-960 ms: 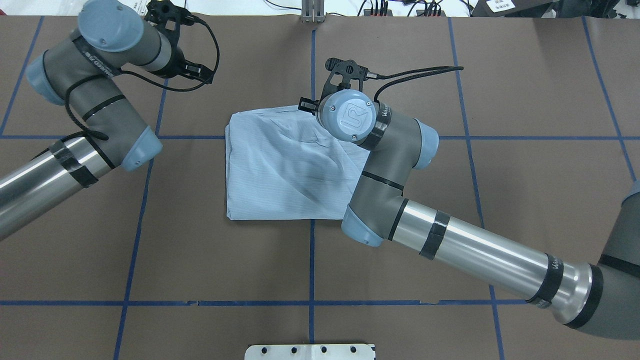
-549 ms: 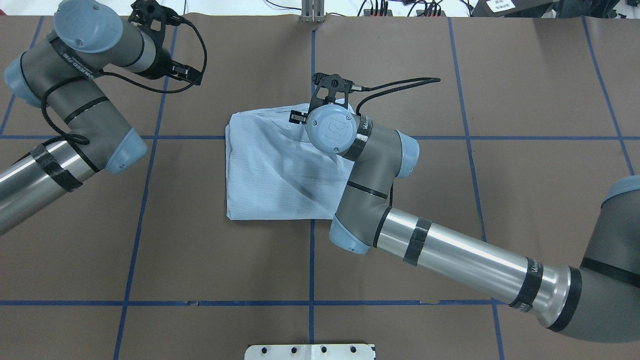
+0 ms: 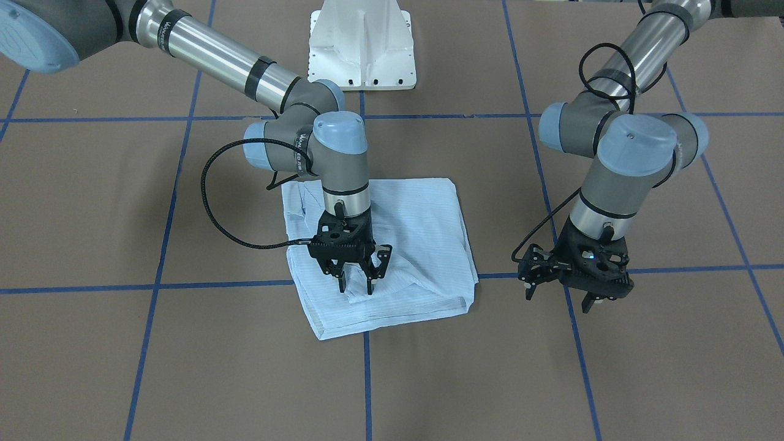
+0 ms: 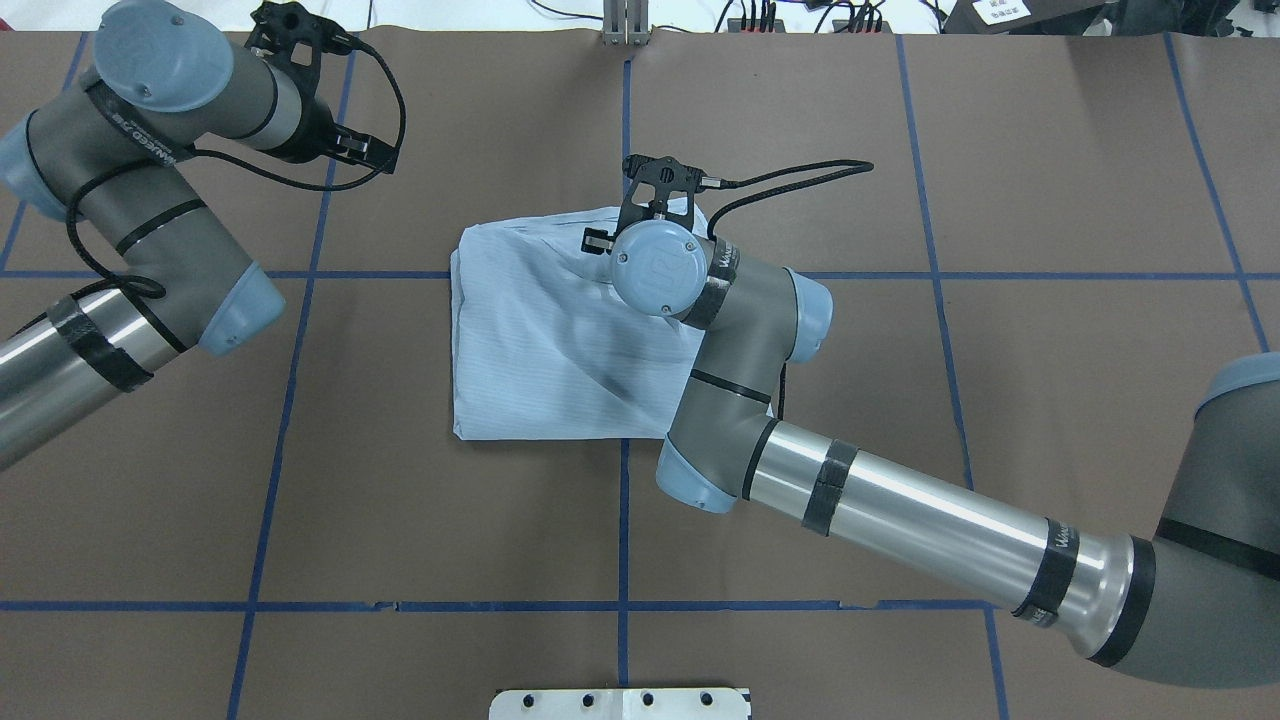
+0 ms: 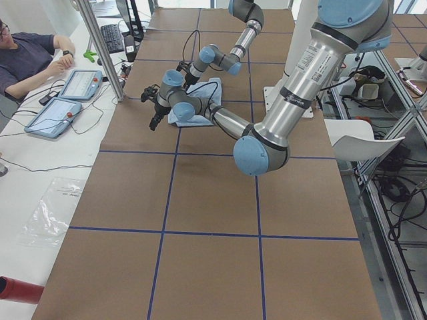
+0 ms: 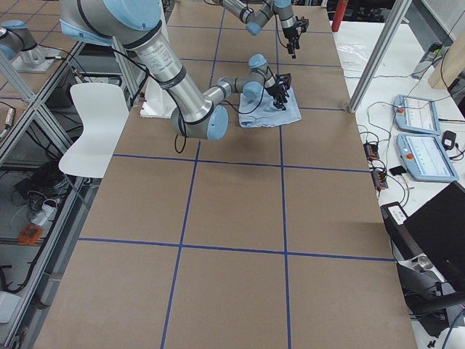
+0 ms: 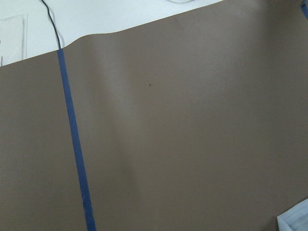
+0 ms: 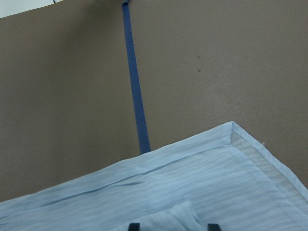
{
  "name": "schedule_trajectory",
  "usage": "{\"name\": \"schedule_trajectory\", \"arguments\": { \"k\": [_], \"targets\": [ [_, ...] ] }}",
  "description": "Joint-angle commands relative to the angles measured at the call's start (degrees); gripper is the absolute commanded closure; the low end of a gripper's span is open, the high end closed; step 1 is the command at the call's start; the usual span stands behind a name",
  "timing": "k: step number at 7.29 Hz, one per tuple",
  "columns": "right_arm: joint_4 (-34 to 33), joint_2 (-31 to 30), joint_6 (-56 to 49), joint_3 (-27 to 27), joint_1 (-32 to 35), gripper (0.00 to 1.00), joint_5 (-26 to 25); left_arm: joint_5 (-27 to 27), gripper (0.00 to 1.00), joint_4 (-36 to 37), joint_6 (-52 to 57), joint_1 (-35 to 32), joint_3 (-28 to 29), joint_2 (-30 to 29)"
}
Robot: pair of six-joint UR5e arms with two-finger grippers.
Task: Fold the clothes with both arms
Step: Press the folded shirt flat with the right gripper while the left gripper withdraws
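1. We see the shirt (image 4: 540,340) folded into a rough rectangle in the middle of the table (image 4: 1000,380). It lies over a crossing of the blue tape lines (image 4: 624,520), with most of it on the left of the centre line.
2. The cloth is pale blue with fine stripes. It is smooth along the near edge and creased toward the far edge, where a small ridge of fabric stands up.
3. Since a second ago the shirt's outline has not changed.
4. The right arm's wrist has come down a little toward the shirt.
5. The left arm has drawn further left, away from the shirt.
6. The right gripper (image 3: 356,286) points down at the far part of the shirt. Its jaws are partly apart, with the tips at the cloth on either side of the raised ridge.
7. In the right wrist view the two fingertips (image 8: 134,225) show with a bump of cloth between them. We do not see them closed on it.
8. The left gripper (image 3: 556,299) hangs over bare table at the far left, well apart from the shirt. Its jaws are spread wide and hold nothing.
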Motion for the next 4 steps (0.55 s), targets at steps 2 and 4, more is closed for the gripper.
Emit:
{"name": "schedule_trajectory", "arguments": {
  "k": [2, 4],
  "targets": [
    [-0.1, 2.0, 5.3, -2.2, 0.2, 0.37, -0.6, 0.0, 0.00, 0.0, -0.1, 0.0, -0.2, 0.2],
    [-0.5, 4.1, 7.2, -5.5, 0.3, 0.31, -0.6, 0.0, 0.00, 0.0, -0.1, 0.0, -0.3, 0.2]
  ]
}}
